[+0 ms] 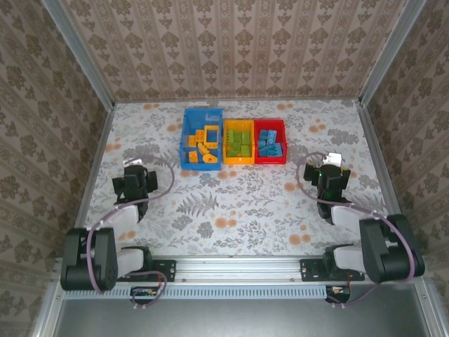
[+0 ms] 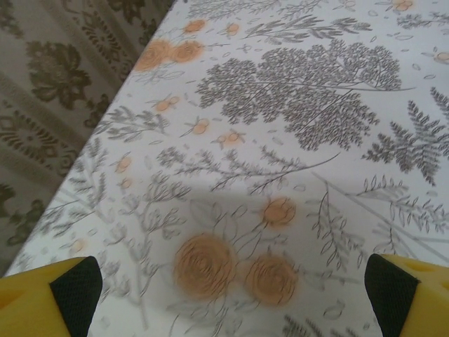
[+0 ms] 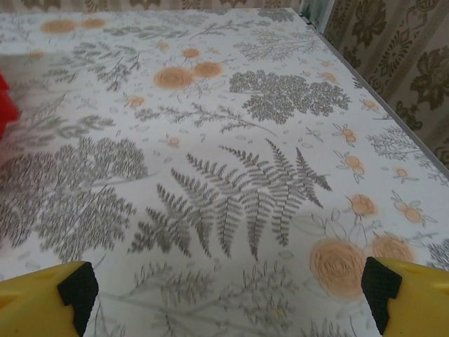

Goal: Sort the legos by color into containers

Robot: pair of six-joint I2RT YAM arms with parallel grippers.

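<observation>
Three containers (image 1: 238, 162) line the upper centre of the flower-printed desk (image 1: 245, 203); damask wallpaper (image 1: 231, 49) encloses it. Left tool (image 2: 231, 288) and right tool (image 3: 228, 291) gape wide, empty.

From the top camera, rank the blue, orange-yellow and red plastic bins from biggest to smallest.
1. Blue rectangular plastic bin: clearly largest.
2. Orange-yellow rectangular plastic bin and red rectangular plastic bin: they look alike, so no ranking between them.
</observation>
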